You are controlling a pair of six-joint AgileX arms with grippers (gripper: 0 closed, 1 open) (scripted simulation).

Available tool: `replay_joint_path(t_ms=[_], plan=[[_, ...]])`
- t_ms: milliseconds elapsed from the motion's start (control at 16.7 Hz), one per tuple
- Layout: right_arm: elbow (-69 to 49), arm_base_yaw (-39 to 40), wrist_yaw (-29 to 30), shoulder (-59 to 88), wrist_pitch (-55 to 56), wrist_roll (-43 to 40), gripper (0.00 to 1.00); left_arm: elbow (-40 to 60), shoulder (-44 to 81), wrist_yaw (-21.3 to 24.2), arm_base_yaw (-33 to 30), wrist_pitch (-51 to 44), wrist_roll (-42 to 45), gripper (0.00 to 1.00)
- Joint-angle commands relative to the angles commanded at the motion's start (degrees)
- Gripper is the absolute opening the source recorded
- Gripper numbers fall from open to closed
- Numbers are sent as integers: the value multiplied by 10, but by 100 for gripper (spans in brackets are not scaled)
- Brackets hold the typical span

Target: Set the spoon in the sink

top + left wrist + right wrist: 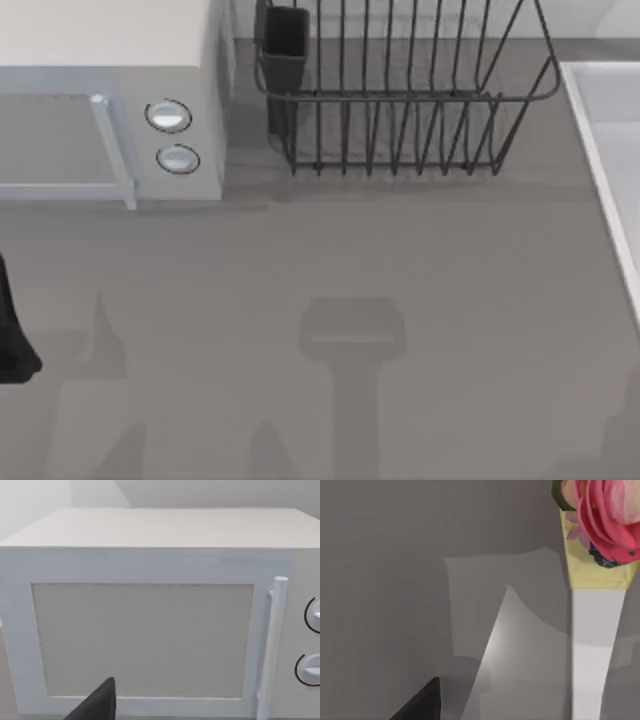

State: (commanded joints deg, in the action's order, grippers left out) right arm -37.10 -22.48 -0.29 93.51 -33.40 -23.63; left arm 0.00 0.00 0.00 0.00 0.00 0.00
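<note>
The spoon [596, 575] appears in the right wrist view, with a red-pink flowered end on yellow and a long pale handle, above the grey tabletop. Whether it is held or lying there I cannot tell. A dark tip of my right gripper [422, 705] shows to the side of the handle, with a gap between them. The sink [596, 165], pale with a raised whitish rim, sits at the table's right edge. A dark piece of my left arm [15, 330] is at the far left edge. My left gripper [100, 705] faces the microwave door.
A white microwave [110, 90] with two round knobs fills the back left, its door and handle [272, 645] close to my left wrist. A dark wire dish rack [400, 110] with a black cup holder [285, 40] stands at the back centre. Arm shadows cross the grey table [350, 330].
</note>
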Motion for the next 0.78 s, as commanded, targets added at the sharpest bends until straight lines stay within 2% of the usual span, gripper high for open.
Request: replay_joint_path(t_ms=[420, 780], plan=[[0, 0, 0, 0, 0, 0, 2, 0, 0, 0, 0, 0, 0, 100], [0, 0, 0, 0, 0, 0, 0, 0, 0, 0, 0, 0, 0, 100]])
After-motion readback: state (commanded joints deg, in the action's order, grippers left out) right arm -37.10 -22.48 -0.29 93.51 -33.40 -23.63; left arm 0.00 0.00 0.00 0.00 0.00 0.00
